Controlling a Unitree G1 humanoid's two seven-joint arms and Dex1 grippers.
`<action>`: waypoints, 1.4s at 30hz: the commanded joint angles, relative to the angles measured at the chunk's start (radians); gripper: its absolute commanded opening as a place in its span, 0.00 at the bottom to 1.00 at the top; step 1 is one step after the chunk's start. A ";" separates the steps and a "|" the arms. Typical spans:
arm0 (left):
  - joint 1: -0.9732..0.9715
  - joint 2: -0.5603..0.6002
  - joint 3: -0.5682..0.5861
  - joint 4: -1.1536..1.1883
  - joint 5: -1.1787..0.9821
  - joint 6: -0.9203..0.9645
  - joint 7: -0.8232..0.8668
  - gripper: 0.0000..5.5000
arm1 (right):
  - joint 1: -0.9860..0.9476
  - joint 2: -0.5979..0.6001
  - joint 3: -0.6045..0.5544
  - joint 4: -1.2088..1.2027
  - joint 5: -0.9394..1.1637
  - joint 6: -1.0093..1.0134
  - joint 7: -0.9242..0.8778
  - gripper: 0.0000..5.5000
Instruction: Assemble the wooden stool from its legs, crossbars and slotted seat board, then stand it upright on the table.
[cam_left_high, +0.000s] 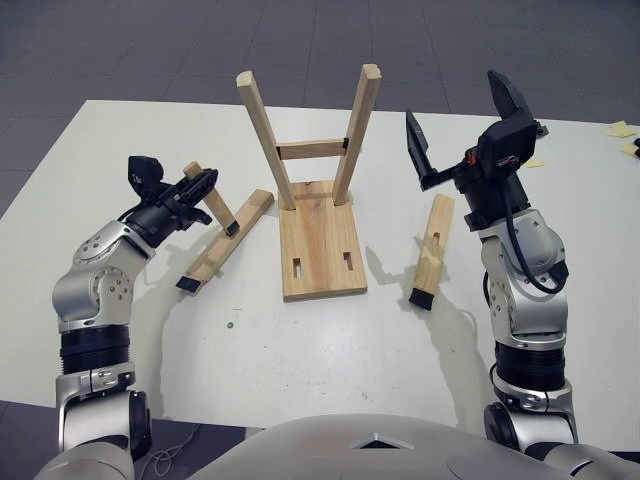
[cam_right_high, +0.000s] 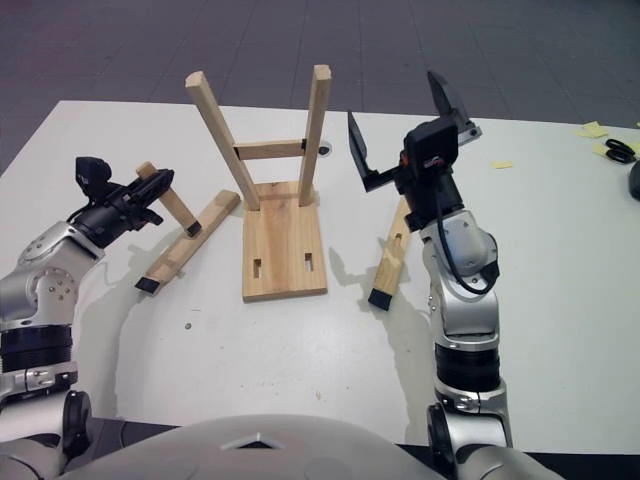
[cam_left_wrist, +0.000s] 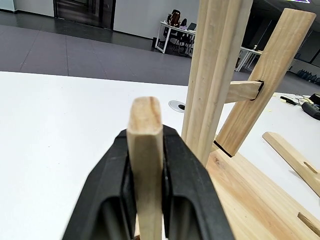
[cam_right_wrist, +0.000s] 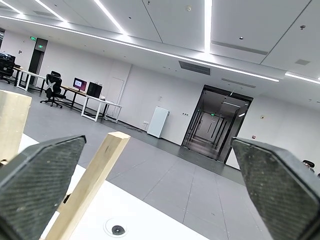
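Note:
The slotted seat board (cam_left_high: 320, 250) lies flat mid-table. Two legs (cam_left_high: 266, 135) stand upright in its far slots, joined by a crossbar (cam_left_high: 312, 149). My left gripper (cam_left_high: 198, 186) is shut on a short wooden crossbar (cam_left_high: 215, 203), tilted with its black-tipped end down in the slot of a loose leg (cam_left_high: 228, 240) lying left of the board. In the left wrist view the crossbar (cam_left_wrist: 145, 135) sits clamped between the black fingers (cam_left_wrist: 187, 185). Another loose leg (cam_left_high: 432, 250) lies right of the board. My right gripper (cam_left_high: 460, 120) stands open and raised above that leg, its pads (cam_right_wrist: 40, 175) wide apart.
Yellow notes (cam_left_high: 620, 130) and dark tools (cam_right_high: 620, 150) lie at the table's far right. A cable hole (cam_right_high: 325, 150) sits behind the standing legs. A small dark speck (cam_left_high: 231, 325) lies on the white table (cam_left_high: 330, 350), whose front area is bare.

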 joint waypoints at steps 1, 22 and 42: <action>-0.022 -0.008 -0.003 0.034 0.035 -0.028 -0.005 0.08 | -0.004 0.001 0.005 0.002 0.000 0.001 -0.003 0.98; 0.088 -0.027 -0.074 0.016 0.172 -0.130 0.000 0.08 | 0.003 -0.001 0.005 0.001 -0.012 0.003 -0.012 0.98; 0.272 -0.245 -0.146 0.247 0.298 -0.375 0.167 0.08 | -0.036 -0.010 0.005 0.021 -0.021 -0.020 -0.013 0.98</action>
